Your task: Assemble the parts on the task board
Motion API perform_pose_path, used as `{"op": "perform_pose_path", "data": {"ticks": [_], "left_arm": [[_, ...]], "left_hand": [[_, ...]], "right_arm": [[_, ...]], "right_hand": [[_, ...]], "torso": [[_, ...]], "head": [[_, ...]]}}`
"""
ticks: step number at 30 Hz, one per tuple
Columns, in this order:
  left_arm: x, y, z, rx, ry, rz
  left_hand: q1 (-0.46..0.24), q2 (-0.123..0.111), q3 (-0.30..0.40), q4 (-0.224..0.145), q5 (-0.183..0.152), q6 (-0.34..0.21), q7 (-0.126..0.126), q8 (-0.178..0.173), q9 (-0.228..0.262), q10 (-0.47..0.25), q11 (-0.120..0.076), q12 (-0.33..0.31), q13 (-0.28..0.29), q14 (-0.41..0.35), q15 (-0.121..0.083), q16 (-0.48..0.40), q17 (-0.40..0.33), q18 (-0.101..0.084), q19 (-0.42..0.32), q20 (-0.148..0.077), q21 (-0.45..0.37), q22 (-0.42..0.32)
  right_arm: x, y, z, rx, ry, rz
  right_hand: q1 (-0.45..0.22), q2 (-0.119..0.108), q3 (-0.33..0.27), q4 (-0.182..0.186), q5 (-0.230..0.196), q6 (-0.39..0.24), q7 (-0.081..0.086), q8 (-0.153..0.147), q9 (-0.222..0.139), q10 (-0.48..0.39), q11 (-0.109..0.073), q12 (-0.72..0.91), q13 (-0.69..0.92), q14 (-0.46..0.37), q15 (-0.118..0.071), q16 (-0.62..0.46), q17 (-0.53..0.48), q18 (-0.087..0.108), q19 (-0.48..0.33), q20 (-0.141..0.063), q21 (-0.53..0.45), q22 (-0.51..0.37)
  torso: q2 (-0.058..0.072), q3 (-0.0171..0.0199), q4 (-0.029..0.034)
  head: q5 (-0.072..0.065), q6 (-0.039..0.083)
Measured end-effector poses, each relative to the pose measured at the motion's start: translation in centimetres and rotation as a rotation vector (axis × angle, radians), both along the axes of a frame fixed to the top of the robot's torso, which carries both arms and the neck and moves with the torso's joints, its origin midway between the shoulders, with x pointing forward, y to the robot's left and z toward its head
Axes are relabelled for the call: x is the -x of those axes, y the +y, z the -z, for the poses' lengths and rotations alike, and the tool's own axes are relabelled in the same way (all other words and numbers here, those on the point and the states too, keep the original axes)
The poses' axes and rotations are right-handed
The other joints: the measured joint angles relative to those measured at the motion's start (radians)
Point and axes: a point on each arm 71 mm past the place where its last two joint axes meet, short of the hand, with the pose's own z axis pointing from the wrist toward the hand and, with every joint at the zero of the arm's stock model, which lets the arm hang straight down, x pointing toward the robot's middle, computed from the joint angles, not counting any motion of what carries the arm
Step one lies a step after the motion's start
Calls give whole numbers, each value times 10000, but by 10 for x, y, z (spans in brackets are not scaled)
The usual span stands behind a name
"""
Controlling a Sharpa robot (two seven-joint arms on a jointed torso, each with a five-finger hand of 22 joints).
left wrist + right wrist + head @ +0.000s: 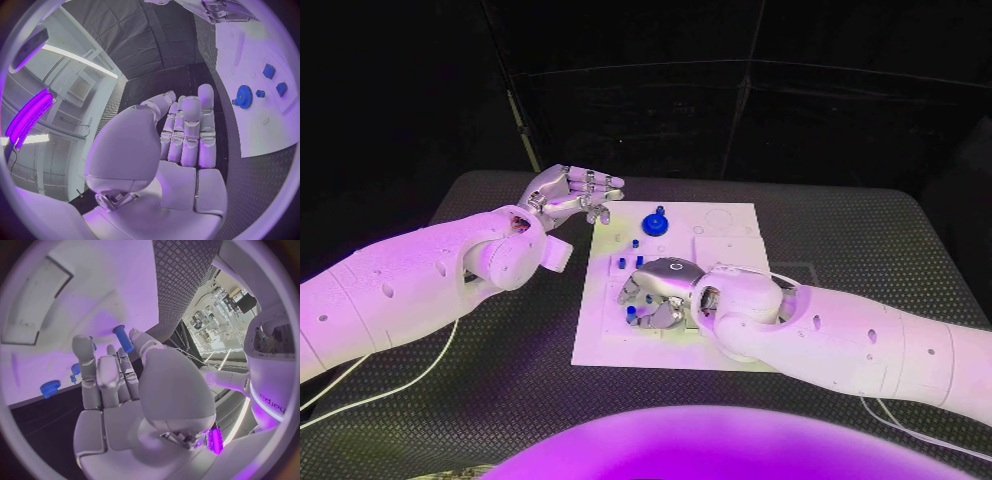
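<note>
The white task board (609,342) lies in the middle of the black table. My right hand (664,288) hovers low over the board's near left part with a blue peg (123,338) standing between its open thumb and fingers. Other small blue parts (619,264) stand on the board beside it. A blue gear (658,220) sits near the board's far edge, also in the left wrist view (243,95). My left hand (574,194) hangs off the board's far left corner, fingers curled in on nothing.
The board's right half carries white outlines and a rectangular recess (36,299). Black textured table (862,240) surrounds the board on all sides. A thin cable (401,385) trails under my left arm.
</note>
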Motion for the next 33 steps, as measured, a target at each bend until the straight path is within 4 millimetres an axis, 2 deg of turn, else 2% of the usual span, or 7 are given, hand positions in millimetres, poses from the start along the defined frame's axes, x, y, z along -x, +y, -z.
{"op": "perform_pose_path", "data": {"ticks": [9, 12, 16, 21, 23, 27, 33], "left_arm": [[0, 1, 0, -10, 4, -10], [0, 3, 0, -26, 9, -33], [0, 5, 0, -44, 14, -56], [1, 7, 0, -66, 21, -91], [1, 7, 1, -68, 22, -92], [1, 7, 1, -68, 25, -93], [1, 7, 2, -66, 43, -87]], "left_hand": [[0, 0, 0, 0, 0, 0, 0, 0, 0, 0, 0, 0, -1, 0, 0, 0, 0, 0, 0, 0, 0, 0], [0, 0, 0, 0, 0, 0, 0, 0, 0, 0, 0, 0, -1, 0, 0, 0, 0, 0, 0, 0, 0, 0], [0, 0, 0, 0, 0, 0, 0, 0, 0, 0, 0, 0, -1, 0, 0, 0, 0, -1, 0, 0, 0, 1], [0, 0, 0, 0, 0, 0, 0, -39, 0, 0, 0, 39, -1, 0, 0, 0, -30, -1, 0, 0, -39, 1], [0, -1, 0, 0, 0, 0, 0, -39, 0, 0, 0, 39, -2, 0, 0, 0, -32, -1, 0, 0, -40, 1], [0, 0, 0, 0, 0, 0, 0, -39, 0, 0, 0, 39, -2, 0, 0, 0, -32, -1, 0, 0, -40, 1], [0, 0, 0, 0, 0, 0, 0, -39, 0, 0, 0, 39, 2, 0, 0, 0, -31, 0, 0, 0, -40, 1]], "right_arm": [[7, -18, -9, -1137, -352, 319], [9, -37, -14, -1414, -340, 587], [2, -73, -23, -1787, -187, 1496], [-5, -121, -30, -2260, 407, 3015], [-5, -141, -30, -2335, 761, 3720], [-3, -165, -30, -2199, 1349, 4726], [1, -184, -29, -1515, 1693, 5573]], "right_hand": [[0, 0, -943, -38, 37, -849, -246, 0, 13, -609, 84, 625, 45, -196, 12, -253, -469, 155, -231, 92, -595, -747], [-16, 85, -1304, 47, 64, -650, -111, 70, 58, -642, 47, 994, 96, -195, 12, -256, -489, 154, -230, 91, -598, -793], [-310, 465, -1673, 384, 294, 143, 216, 425, 181, 1070, -216, 2180, 453, 64, -197, 254, 162, 153, 258, -71, -143, -57], [-590, 374, -2092, 842, 494, 1004, -144, 892, 288, 3029, -706, 3934, 1438, 243, -578, 1514, 1945, -170, 1655, -447, 1630, 2456], [-773, 341, -2387, 969, 633, 1173, -312, 1078, 329, 3559, -814, 5363, 2840, 253, -766, 1673, 2147, -334, 1961, -558, 2072, 3100], [-1183, 446, -3113, 1532, 845, 1275, -414, 1538, 499, 4399, -941, 10393, 8769, 255, -832, 2203, 2931, -404, 2261, -680, 2687, 4007], [-1179, 449, -3738, 1966, 845, 1327, -466, 2129, 816, 4513, -989, 12174, 11125, 255, -832, 2496, 3054, -561, 2374, -719, 3003, 4524]], "torso": [[-2, 3, -4], [-9, 3, -14], [-20, -1, -24], [-32, -11, -56], [-34, -12, -69], [-35, -11, -87], [-40, -11, -91]], "head": [[0, 0], [-13, 0], [-85, 0], [-217, 0], [-271, 0], [-383, 0], [-524, 0]]}}
